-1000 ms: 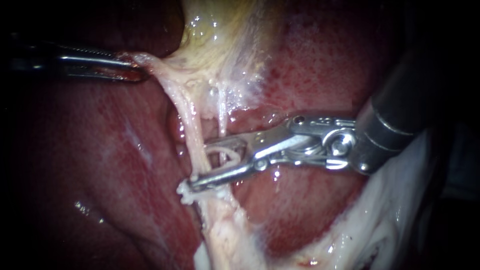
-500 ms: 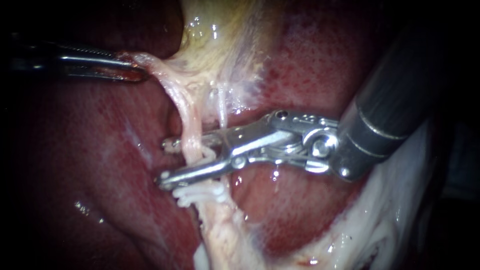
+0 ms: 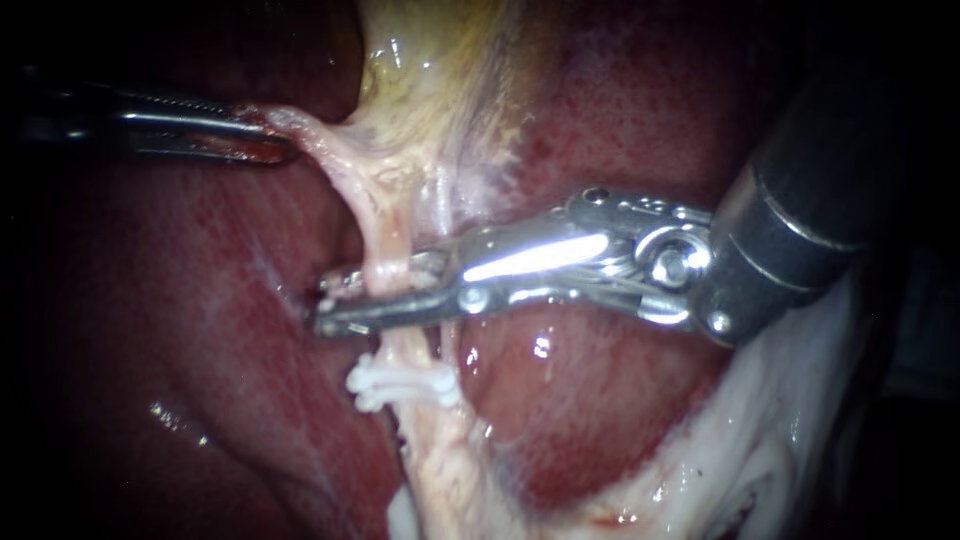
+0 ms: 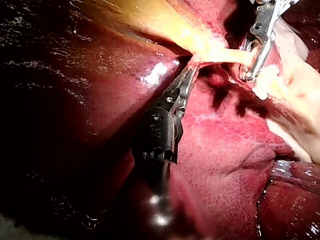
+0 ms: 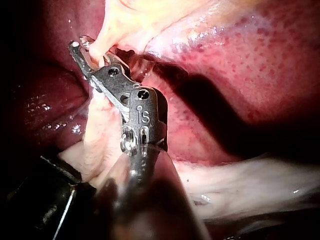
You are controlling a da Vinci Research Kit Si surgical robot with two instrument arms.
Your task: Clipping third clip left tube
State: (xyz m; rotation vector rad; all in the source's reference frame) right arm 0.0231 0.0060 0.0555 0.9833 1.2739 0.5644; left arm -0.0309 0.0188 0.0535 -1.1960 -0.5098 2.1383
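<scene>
Tool of my right instrument (image 3: 335,300): its jaws stand narrow and clamped across the left tube (image 3: 388,245), one on each side, just above the white clips (image 3: 400,385) already sitting lower on that tube. I judge the clip is being squeezed home. The next move calls for a full, square squeeze, then opening and backing straight off without dragging the tube. My left instrument (image 3: 265,135) grips pale tissue (image 3: 305,130) below the gallbladder (image 3: 440,90), stretching the tube over the liver (image 3: 200,300). No brand, label or writing shows on the tissue.
</scene>
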